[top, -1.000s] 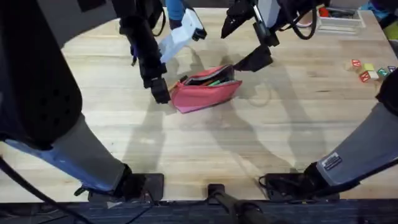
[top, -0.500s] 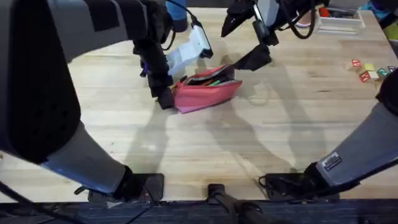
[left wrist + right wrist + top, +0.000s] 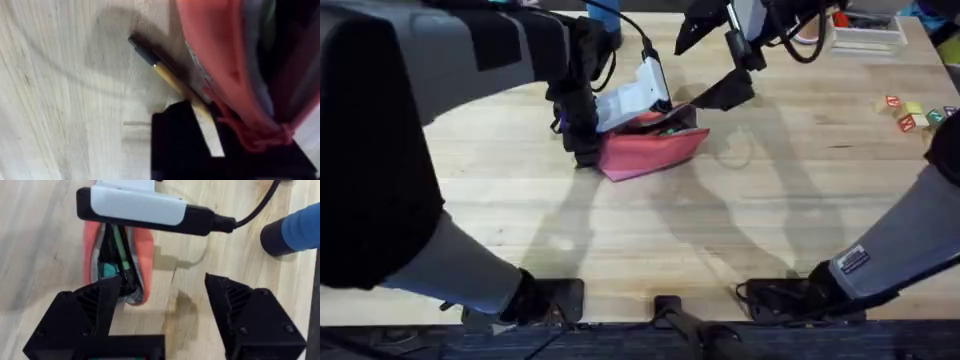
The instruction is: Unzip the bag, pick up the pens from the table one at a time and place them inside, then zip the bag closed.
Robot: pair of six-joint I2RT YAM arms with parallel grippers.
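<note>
The coral-pink bag lies on the table with its zipper open. In the right wrist view the green pen lies inside the bag. My left gripper is at the bag's left end, still closing beside the yellow pen. The pen's dark tip rests on the wood beside the bag's pink side. My right gripper hovers open behind the bag's right end, with nothing between its fingers.
Small coloured blocks sit at the table's right edge. A tray of items stands at the back right. A blue object shows behind the left arm. The left arm's white camera housing hangs over the bag.
The left arm has swung right, bringing its wrist over the bag and its gripper closer against the bag's left end. The right arm has stayed put.
</note>
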